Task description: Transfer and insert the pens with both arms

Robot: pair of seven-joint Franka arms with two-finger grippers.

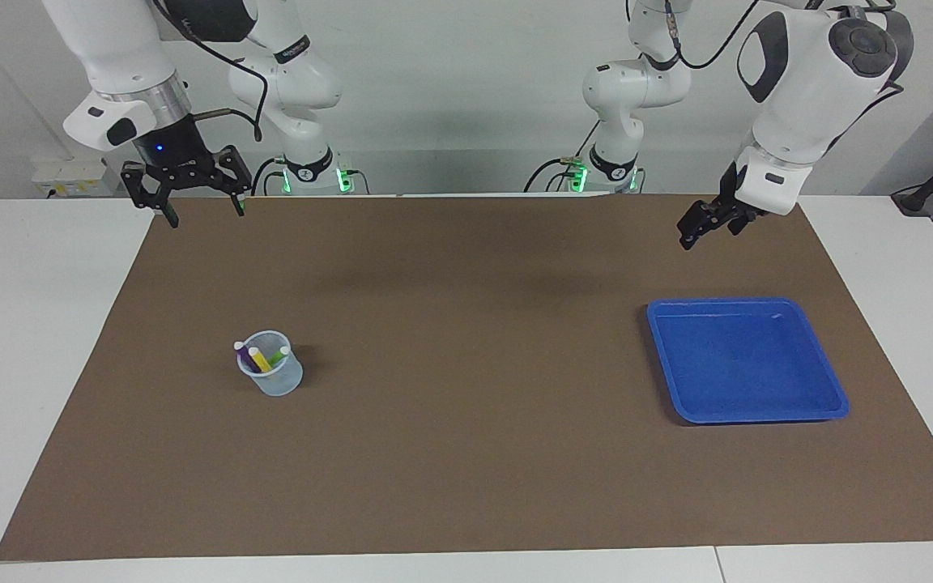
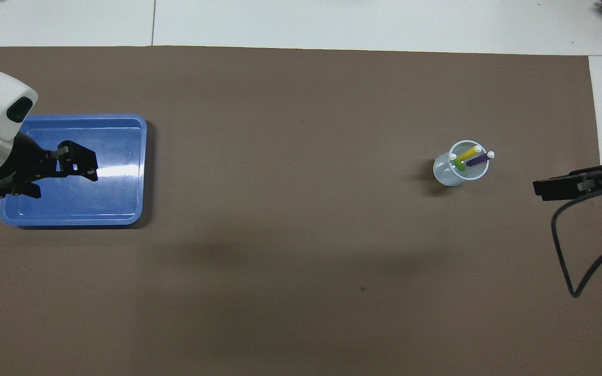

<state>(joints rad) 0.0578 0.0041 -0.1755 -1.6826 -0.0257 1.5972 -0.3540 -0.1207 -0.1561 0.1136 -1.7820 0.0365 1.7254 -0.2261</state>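
Observation:
A clear plastic cup (image 1: pixel 272 379) (image 2: pixel 450 175) stands on the brown mat toward the right arm's end. The three pens lean inside it: purple (image 1: pixel 245 356) (image 2: pixel 478 160), yellow (image 1: pixel 259 360) (image 2: pixel 468 154) and green (image 1: pixel 278 355) (image 2: pixel 458 166). My right gripper (image 1: pixel 204 212) (image 2: pixel 541 189) hangs open and empty, high over the mat's edge, well clear of the cup. My left gripper (image 1: pixel 687 238) (image 2: pixel 66 184) is open and empty too, raised by the blue tray (image 1: pixel 746 364) (image 2: pixel 118 203).
The brown mat (image 1: pixel 466 453) covers most of the white table. The blue tray holds nothing. A black cable (image 2: pixel 567 261) loops down from the right arm over the mat's edge.

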